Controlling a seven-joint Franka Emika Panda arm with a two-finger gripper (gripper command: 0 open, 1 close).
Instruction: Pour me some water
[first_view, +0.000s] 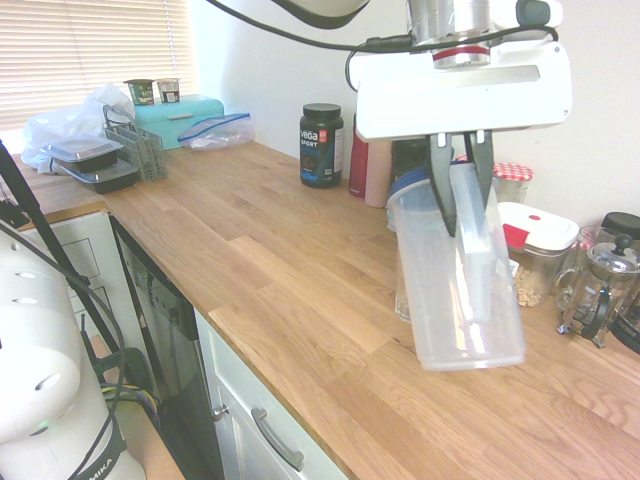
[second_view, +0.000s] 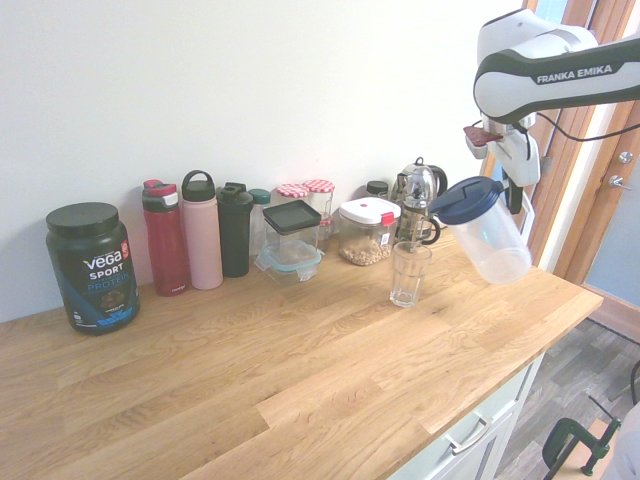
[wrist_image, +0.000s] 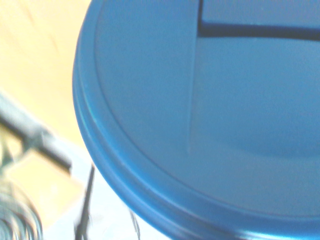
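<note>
A clear plastic pitcher (first_view: 455, 290) with a dark blue lid (second_view: 466, 198) hangs tilted above the wooden counter (second_view: 250, 370). My gripper (first_view: 462, 175) is shut on its handle from above. The lid end leans toward an empty drinking glass (second_view: 409, 273) that stands on the counter just beside and below it. In the first exterior view the glass (first_view: 402, 300) is mostly hidden behind the pitcher. I see no stream of water, and the pitcher looks clear inside. The blue lid (wrist_image: 200, 125) fills the wrist view.
Along the wall stand a black Vega tub (second_view: 92, 265), a red bottle (second_view: 165, 238), a pink bottle (second_view: 201, 230), a dark bottle (second_view: 235, 228), lidded containers (second_view: 366, 230), jars and a French press (second_view: 415, 195). A dish rack (first_view: 135, 148) and teal box (first_view: 185, 118) sit at the far end.
</note>
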